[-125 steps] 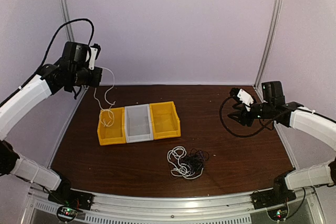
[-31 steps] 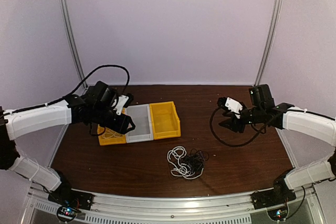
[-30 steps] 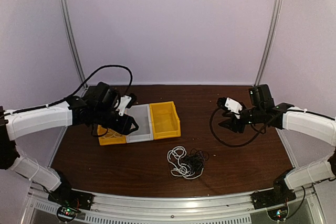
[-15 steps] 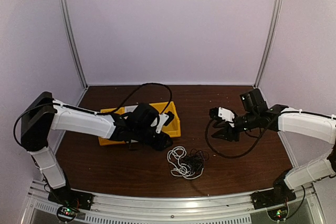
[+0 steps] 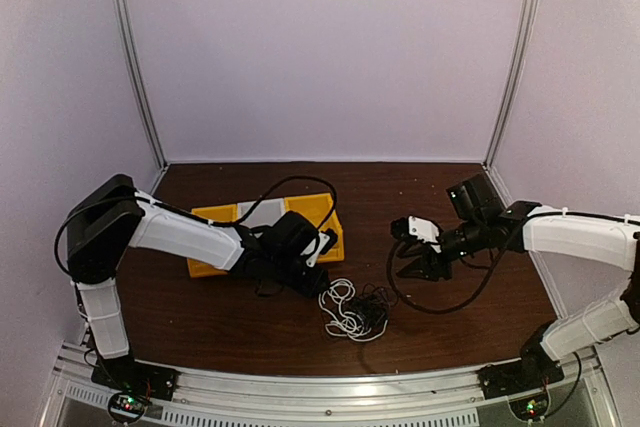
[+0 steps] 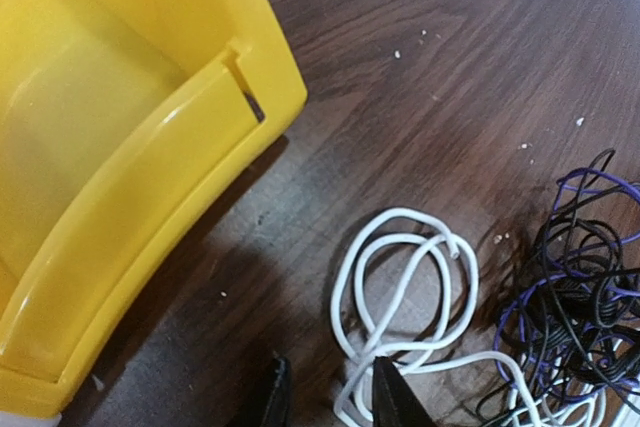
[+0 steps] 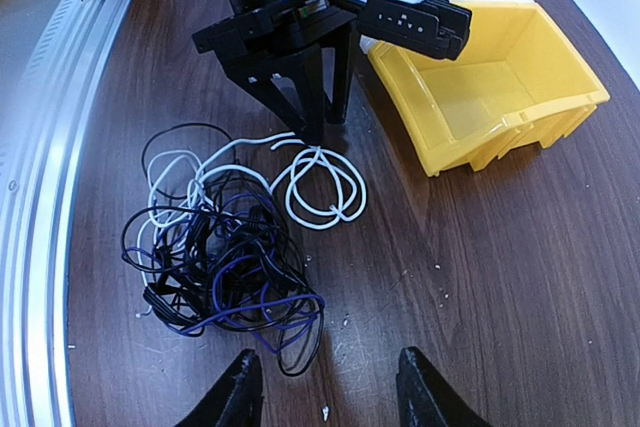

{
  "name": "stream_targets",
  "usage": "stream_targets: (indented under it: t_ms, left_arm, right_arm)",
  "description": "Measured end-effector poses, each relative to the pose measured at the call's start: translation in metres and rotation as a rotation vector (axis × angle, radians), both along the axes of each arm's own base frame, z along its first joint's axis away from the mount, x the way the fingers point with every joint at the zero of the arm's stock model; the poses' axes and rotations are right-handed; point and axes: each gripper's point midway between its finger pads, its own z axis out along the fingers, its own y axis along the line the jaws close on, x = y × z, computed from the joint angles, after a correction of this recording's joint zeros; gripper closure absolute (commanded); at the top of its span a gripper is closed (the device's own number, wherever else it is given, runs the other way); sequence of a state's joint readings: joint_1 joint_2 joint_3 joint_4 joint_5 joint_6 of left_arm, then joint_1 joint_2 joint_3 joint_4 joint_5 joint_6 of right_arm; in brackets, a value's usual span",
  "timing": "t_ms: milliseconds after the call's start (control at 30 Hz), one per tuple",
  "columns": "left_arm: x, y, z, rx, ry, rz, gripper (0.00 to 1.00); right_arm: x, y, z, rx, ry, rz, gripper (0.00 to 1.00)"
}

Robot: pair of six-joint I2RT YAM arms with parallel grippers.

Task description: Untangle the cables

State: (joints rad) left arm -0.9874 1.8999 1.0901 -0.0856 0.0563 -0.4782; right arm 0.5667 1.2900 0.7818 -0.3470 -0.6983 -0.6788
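Because the table (image 5: 470, 322) has nothing on it to pin the cables (image 5: 355, 309) down, a pull on one strand may drag the whole heap across the wood rather than free anything. The bin (image 6: 190, 147) stands just beside the left arm's work, so a lift toward it could snag a cord on its rim.

The cables lie as one knot near the front middle of the table, between the two arms. The black strands (image 7: 215, 242) and the blue strand (image 6: 585, 177) are wound together, and a hard tug would likely cinch them tighter. The white loop (image 7: 320, 187) lies clear of the knot on the bin side, but it runs back into the knot, so it may jam partway.

Your left gripper (image 6: 330, 402) is down at that loop, jaws partly apart astride a white strand and not clamped on it. Close off-centre and the strand slips out, or you catch two turns at once. Your right gripper (image 7: 325, 392) hangs partly open and empty beside the knot. Unless it holds the heap, nothing resists the pull.
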Motion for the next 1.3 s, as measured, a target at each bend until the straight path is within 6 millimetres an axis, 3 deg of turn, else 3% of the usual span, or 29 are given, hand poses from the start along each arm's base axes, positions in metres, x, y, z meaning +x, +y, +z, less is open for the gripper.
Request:
stream_targets:
  t_ms: [167,300,667,800,900,1033,1167,1300]
  left_arm:
    - [0.000,0.000,-0.012,0.038,0.003,-0.021,0.92]
    - [-0.001,0.002,-0.014,0.049,0.003,-0.030,0.99]
    - [-0.003,0.001,-0.011,0.041,0.008,-0.040,1.00]
    - [-0.002,0.002,0.010,0.015,-0.019,-0.035,1.00]
    - [0.000,0.001,0.037,-0.031,-0.057,-0.029,1.00]
    - [0.002,0.002,0.060,-0.071,-0.091,-0.019,1.00]
    - [-0.001,0.009,0.057,-0.077,-0.081,0.000,1.00]
    - [-0.005,0.018,0.045,-0.063,-0.052,0.023,1.00]
  right_arm:
    - [-0.002,0.002,-0.006,-0.016,0.010,0.009,0.54]
    - [-0.002,0.003,-0.007,-0.017,0.008,0.013,0.53]
    - [-0.008,0.013,-0.011,-0.039,0.012,0.051,0.54]
    - [-0.006,0.027,0.003,-0.028,-0.012,0.076,0.56]
    - [-0.003,0.044,0.018,-0.012,-0.042,0.106,0.64]
    - [0.001,0.061,0.019,-0.012,-0.044,0.130,0.69]
    - [-0.017,0.073,0.006,-0.025,-0.030,0.179,0.68]
    - [-0.051,0.087,-0.006,-0.056,-0.041,0.291,0.59]
